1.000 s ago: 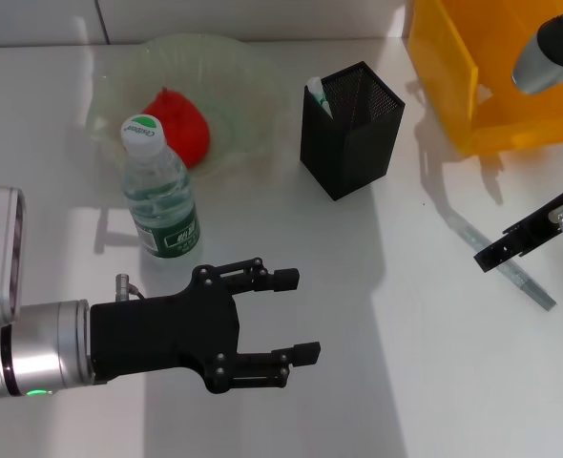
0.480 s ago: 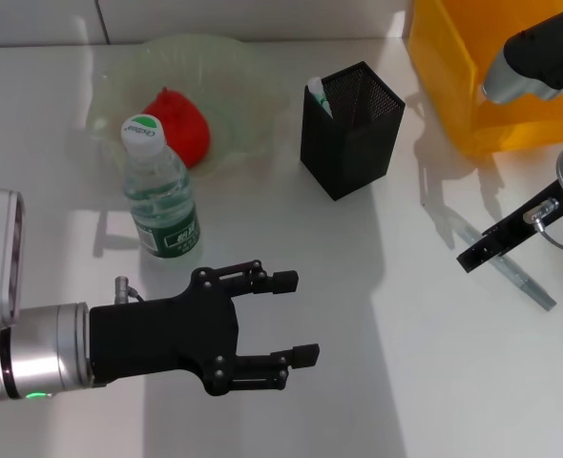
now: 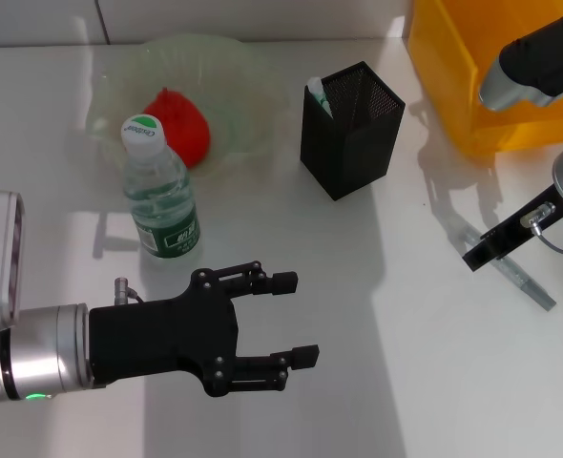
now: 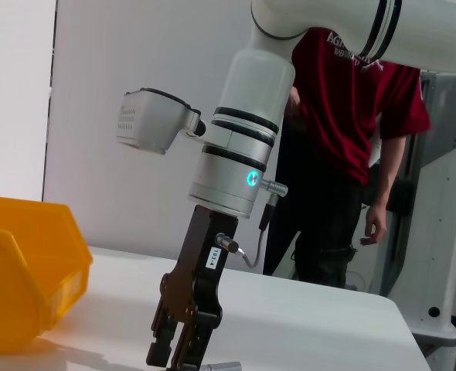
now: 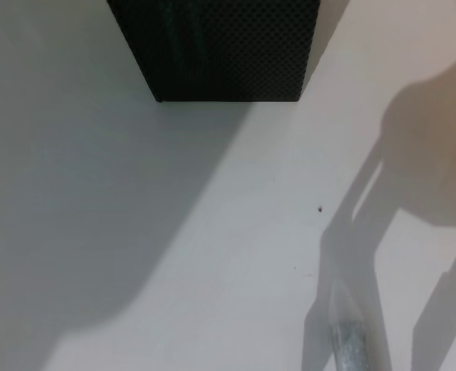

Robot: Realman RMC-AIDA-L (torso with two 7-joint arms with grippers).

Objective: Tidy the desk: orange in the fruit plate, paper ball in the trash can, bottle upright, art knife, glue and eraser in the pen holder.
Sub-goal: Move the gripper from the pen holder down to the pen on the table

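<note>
The bottle (image 3: 159, 196) stands upright in front of the green fruit plate (image 3: 234, 67), which holds a red-orange fruit (image 3: 179, 122). The black mesh pen holder (image 3: 350, 129) has a white and green item (image 3: 318, 95) sticking out of it. The grey art knife (image 3: 522, 279) lies flat on the table at the right; its tip also shows in the right wrist view (image 5: 350, 344). My right gripper (image 3: 480, 254) points down just above the knife's middle and also shows in the left wrist view (image 4: 178, 352). My left gripper (image 3: 298, 318) is open and empty, low over the table in front of the bottle. No paper ball or eraser shows.
A yellow bin (image 3: 472, 76) stands at the back right, behind the right arm. The pen holder (image 5: 212, 46) is close to the knife, on the side toward the plate. A person in a red shirt (image 4: 352, 116) stands beyond the table.
My right arm has come down and shifted slightly left over the art knife. The left arm and the other things have not moved.
</note>
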